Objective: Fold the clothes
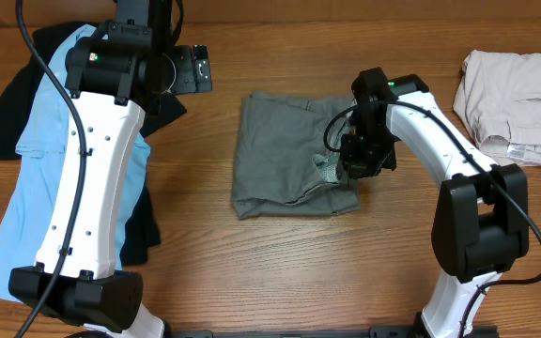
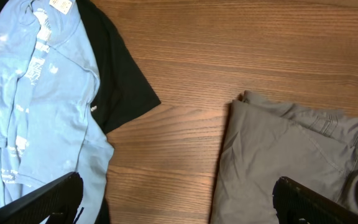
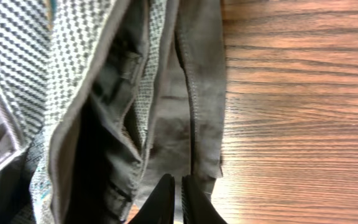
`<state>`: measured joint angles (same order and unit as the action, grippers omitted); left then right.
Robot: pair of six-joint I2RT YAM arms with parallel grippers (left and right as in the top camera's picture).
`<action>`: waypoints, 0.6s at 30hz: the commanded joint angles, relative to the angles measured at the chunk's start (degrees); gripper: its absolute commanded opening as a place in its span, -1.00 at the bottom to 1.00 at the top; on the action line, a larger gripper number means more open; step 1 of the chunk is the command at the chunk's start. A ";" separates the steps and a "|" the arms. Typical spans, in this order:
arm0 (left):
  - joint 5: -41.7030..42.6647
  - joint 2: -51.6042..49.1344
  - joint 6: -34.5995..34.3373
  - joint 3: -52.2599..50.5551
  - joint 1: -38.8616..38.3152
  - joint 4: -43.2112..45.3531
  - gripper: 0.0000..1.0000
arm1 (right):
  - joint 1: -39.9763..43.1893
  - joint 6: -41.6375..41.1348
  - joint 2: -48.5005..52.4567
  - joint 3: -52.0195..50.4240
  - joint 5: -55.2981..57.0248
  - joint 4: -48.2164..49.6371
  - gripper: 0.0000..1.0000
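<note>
The grey-olive shorts point(image 1: 285, 155) lie folded on the middle of the wooden table. They also show in the left wrist view point(image 2: 278, 155) and the right wrist view point(image 3: 197, 93), where the patterned inner lining is turned out. My right gripper point(image 1: 353, 164) is at the shorts' right edge, its fingers point(image 3: 178, 183) nearly shut just above the fabric there. My left gripper point(image 1: 195, 68) hovers open and empty point(image 2: 178, 183) over bare wood between the shorts and the shirts. The light blue shirt point(image 1: 26, 197) point(image 2: 36, 112) lies on the black shirt point(image 1: 7, 103) point(image 2: 120, 81) at the left.
A beige garment point(image 1: 519, 94) lies crumpled at the far right corner. The left arm covers part of the shirts. Bare wood point(image 1: 346, 263) lies in front of the shorts.
</note>
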<state>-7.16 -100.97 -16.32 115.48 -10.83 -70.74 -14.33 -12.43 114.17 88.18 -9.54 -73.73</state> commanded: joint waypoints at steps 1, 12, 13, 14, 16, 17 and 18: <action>-0.74 -0.28 0.48 0.00 0.31 -0.20 1.00 | -0.11 -0.90 -0.20 -1.14 0.98 -0.07 -0.74; -0.79 -0.31 0.94 -0.02 0.33 -0.59 1.00 | 0.59 -1.18 -5.42 5.03 -0.07 0.31 -0.89; -0.79 -0.31 0.92 -0.02 0.33 -0.59 1.00 | 0.55 -0.81 -6.25 6.14 -1.01 0.35 -0.87; -0.76 -0.31 0.92 -0.02 0.33 -0.57 1.00 | 0.28 -0.28 -7.02 7.34 -2.36 0.39 -0.87; -0.76 -0.48 0.92 -0.02 0.33 -0.57 1.00 | -0.57 1.90 -7.80 9.16 -5.51 0.98 -0.85; -0.76 -0.61 0.92 -0.02 0.33 -0.57 1.00 | -1.27 2.62 -7.93 9.68 -7.17 1.86 -0.84; -0.76 -0.83 0.90 -0.02 0.33 -0.59 1.00 | -1.95 2.95 -7.93 9.77 -8.41 2.93 -0.82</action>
<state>-7.16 -100.97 -16.29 115.48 -10.83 -71.22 -14.46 -12.03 109.60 95.07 -12.40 -72.38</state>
